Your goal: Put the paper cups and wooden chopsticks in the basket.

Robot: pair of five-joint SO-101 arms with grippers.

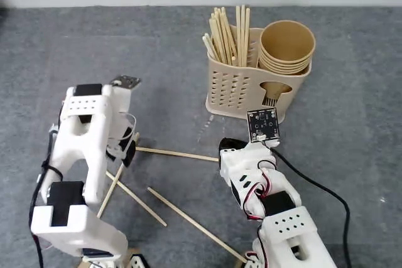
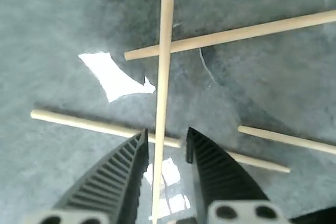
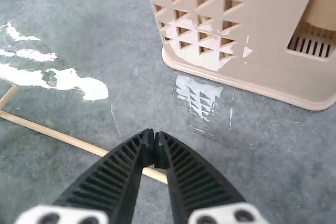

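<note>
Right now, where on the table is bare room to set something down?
Free: the table left of the basket, beyond the left arm; also the strip right of the basket, down to the cable. Crowded: between the left arm and the right arm, where four loose chopsticks lie, some crossed.

- Beige perforated plastic basket point(image 1: 242, 89) is standing upright at the far side of the table; 2 compartments.
- Stack of tan paper cups point(image 1: 287, 45) is sitting nested in one compartment, mouths up.
- Bundle of pale wooden chopsticks point(image 1: 227, 32) is standing on end in the other compartment, tips poking above the rim.
- 4 loose chopsticks are lying flat nearer the front: crosswise stick point(image 1: 177, 153), long diagonal stick point(image 1: 188, 218), crossed pair point(image 1: 141, 204) w/ one stick overlapping the other.
</note>
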